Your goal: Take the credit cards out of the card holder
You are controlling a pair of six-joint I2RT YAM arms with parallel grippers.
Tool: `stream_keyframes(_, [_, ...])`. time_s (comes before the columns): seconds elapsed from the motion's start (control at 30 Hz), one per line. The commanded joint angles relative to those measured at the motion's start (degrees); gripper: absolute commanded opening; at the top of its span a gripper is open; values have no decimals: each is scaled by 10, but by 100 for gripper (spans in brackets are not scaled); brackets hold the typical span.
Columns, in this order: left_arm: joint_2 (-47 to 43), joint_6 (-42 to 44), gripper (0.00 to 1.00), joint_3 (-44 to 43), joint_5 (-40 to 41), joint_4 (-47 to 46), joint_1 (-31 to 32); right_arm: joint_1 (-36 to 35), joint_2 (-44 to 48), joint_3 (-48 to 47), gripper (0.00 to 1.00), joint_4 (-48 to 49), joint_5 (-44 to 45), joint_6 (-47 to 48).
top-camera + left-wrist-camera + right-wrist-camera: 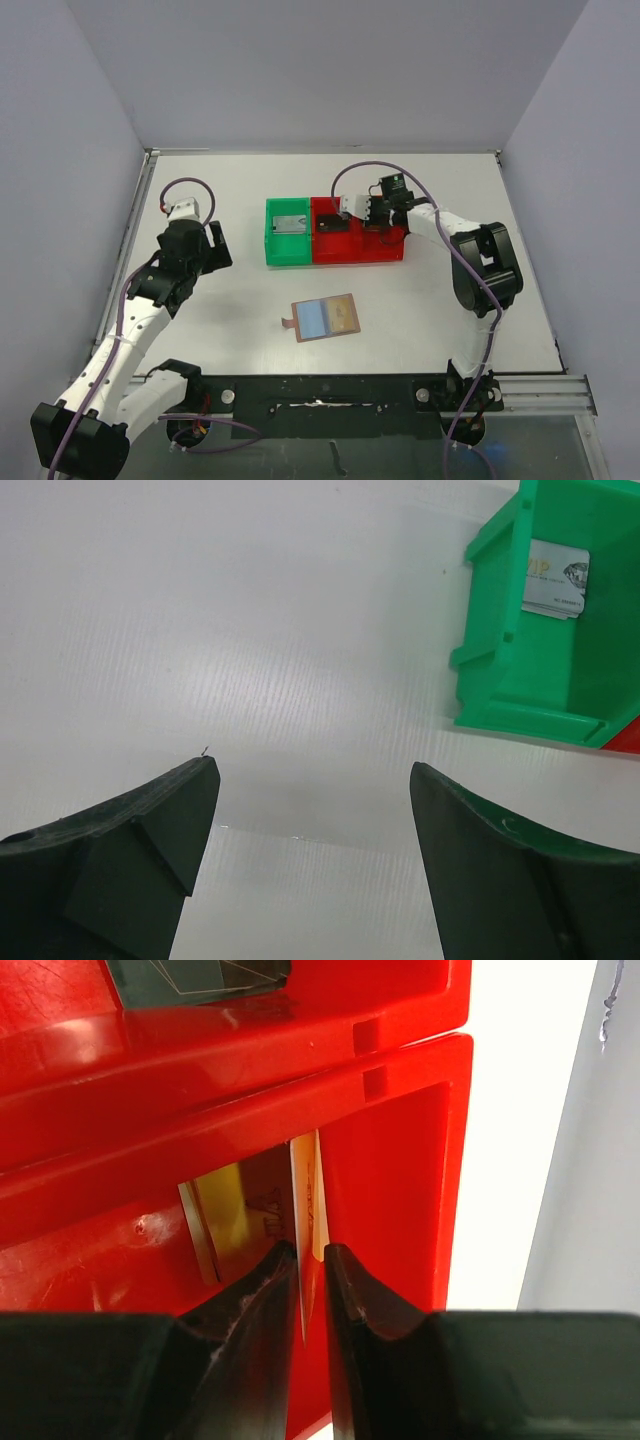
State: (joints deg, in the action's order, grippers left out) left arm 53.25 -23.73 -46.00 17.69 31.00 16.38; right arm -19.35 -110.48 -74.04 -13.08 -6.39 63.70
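Card holder (pixel 325 318) lies opened flat at table centre, at 6 o'clock from the bins, blue lining up. Step judged: a card (pixel 308 1175) is being deposited in the red bin (pixel 400 1140). It stands edge-on between the nearly closed jaws of the right gripper (pixel 308 1260); pinched or freed cannot be told. Left gripper (pixel 312 770) is spread wide, empty. Next: release to be completed, holder to be checked for remaining cards. Read: "IP" on the pale card (pixel 553 577) in the green bin (pixel 500 670); other lettering illegible.

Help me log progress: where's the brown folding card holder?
Top view: the card holder lies open on the white table, centred, robot-side of the green plastic bin.
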Motion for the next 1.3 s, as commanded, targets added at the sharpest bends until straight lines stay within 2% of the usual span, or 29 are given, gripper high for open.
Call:
stream_keyframes(0.0, [0,7,77,-8,-1,-27,-3,-7,-2,-21,21,10,9,-2])
stream_keyframes(0.07, [2,7,77,-8,-2,-27,-3,-7,0,-18,28,8,8,-7])
stream_keyframes(0.2, [5,8,77,-9,-5,-27,-3,-7,4,-19,36,2,6,-12])
stream_keyframes(0.33, [8,8,77,-9,-7,-26,-4,-6,5,-22,39,-1,4,-17])
stream_keyframes(0.4, [9,8,77,-9,-9,-26,-4,-6,4,-25,45,-5,5,-17])
stream_keyframes(1.27, [33,11,77,-11,-29,-23,-3,-5,-15,-48,55,-37,1,-34])
